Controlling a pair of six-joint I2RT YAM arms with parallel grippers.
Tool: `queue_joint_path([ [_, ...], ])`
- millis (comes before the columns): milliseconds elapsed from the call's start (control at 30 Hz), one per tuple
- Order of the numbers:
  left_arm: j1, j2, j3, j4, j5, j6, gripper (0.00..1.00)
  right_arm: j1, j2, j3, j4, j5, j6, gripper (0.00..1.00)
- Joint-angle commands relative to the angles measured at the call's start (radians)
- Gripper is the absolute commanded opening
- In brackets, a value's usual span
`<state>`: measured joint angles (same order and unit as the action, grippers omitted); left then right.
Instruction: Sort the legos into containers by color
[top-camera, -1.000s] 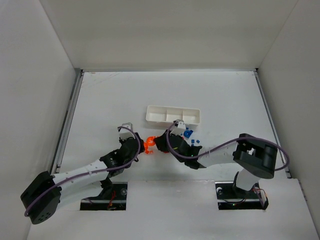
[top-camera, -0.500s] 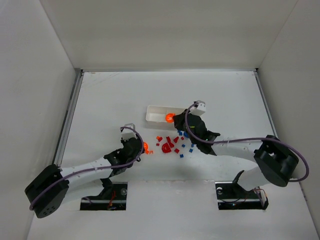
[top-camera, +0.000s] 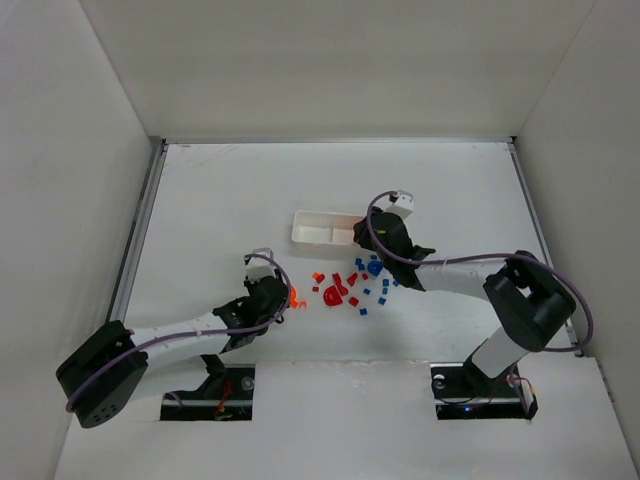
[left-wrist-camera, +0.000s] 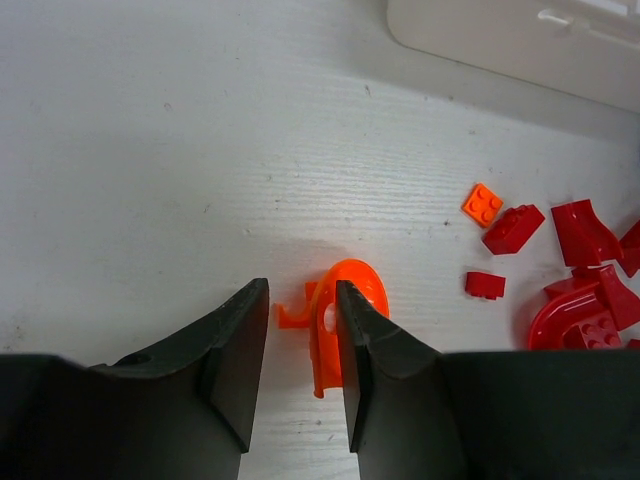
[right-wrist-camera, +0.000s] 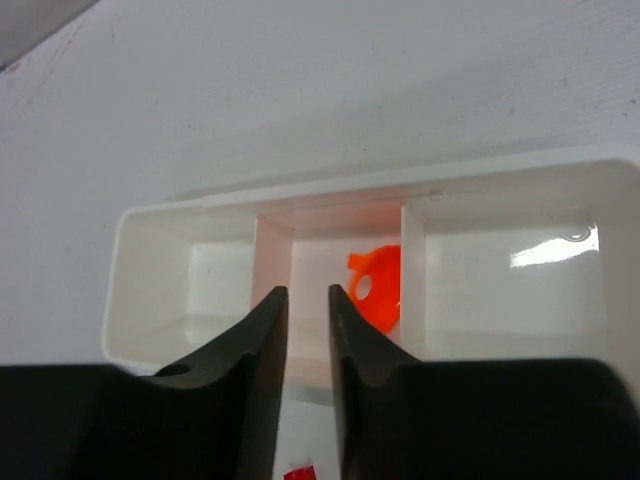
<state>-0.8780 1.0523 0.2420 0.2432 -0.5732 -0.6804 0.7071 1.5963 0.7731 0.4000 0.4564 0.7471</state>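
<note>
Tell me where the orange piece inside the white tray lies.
In the right wrist view, the orange piece lies in the middle compartment of the white tray, beside a divider, just beyond the right gripper.

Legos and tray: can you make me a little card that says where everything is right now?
Tray: three compartments; one orange lego in the middle one
Right pincer: above the tray, slightly open, empty
Left pincer: open around a curved orange lego on the table
Loose pile: red legos and blue legos near the tray
</note>
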Motion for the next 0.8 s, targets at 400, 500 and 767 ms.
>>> queue_joint_path([
  [400, -0.009, 0.017, 0.042, 0.044, -0.002, 0.019, 0.09, 0.076, -0.275, -0.181, 0.053, 0.033, -0.025, 0.43],
  [500, -0.019, -0.006, 0.042, 0.039, -0.013, 0.021, 0.05, 0.104, -0.317, -0.233, 0.054, 0.051, -0.02, 0.43],
  [767, -0.02, 0.011, 0.059, 0.033, -0.001, 0.024, 0.14, 0.17, -0.447, -0.342, 0.031, 0.122, -0.012, 0.46],
])
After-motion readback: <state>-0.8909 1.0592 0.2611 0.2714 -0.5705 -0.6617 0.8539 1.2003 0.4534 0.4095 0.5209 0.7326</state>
